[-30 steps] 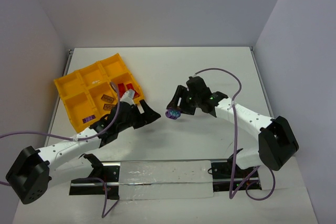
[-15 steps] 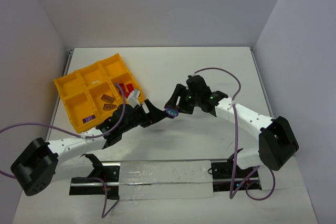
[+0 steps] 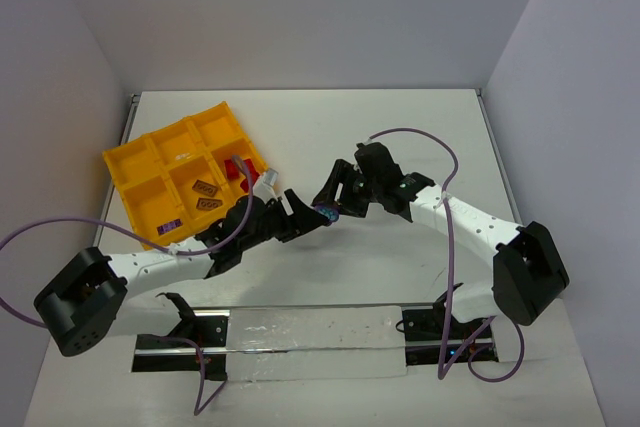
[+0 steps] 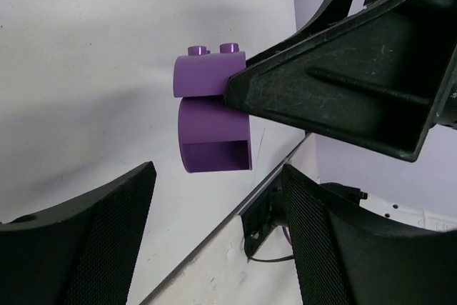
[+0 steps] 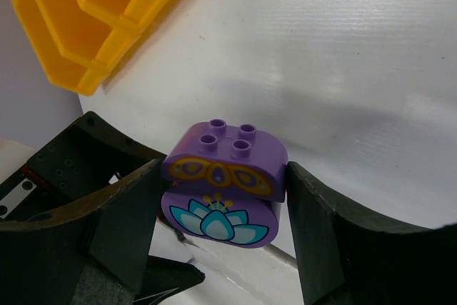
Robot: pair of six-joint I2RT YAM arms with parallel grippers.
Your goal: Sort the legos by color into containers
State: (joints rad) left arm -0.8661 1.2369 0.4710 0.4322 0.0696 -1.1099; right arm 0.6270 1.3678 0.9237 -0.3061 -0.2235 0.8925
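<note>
- We are holding the purple lego [image 5: 223,176] above the table [image 5: 343,55] in the right gripper [image 5: 225,208], whose fingers are pinching it from both sides at a middling width. It is a two-piece stack: an orange-patterned block with four studs, pressed onto a block printed with a light-blue flower.
- We are hovering the left gripper [image 4: 216,185] with its jaws standing wide. One finger is on either side of the lego's lower block and neither is touching it, so the lego is sitting just ahead of those fingertips.
- We are judging the lego to be light, hard and stiff, with glossy faces that are likely to be slipping under a loose pinch. Nothing about it is looking fragile, though the two blocks could be coming apart at the seam if pulled unevenly.
- We are thinking the best hold for the left fingers is across the free flat faces, straddling the seam or low on the bottom block. That is keeping them away from the studs and clear of the right fingers.
- We are seeing the yellow tray [image 3: 128,199] lying behind the left gripper, on its wrist side. A purple piece [image 3: 168,225] is lying in one near cell, which we are reading as the likely place for this one.
</note>
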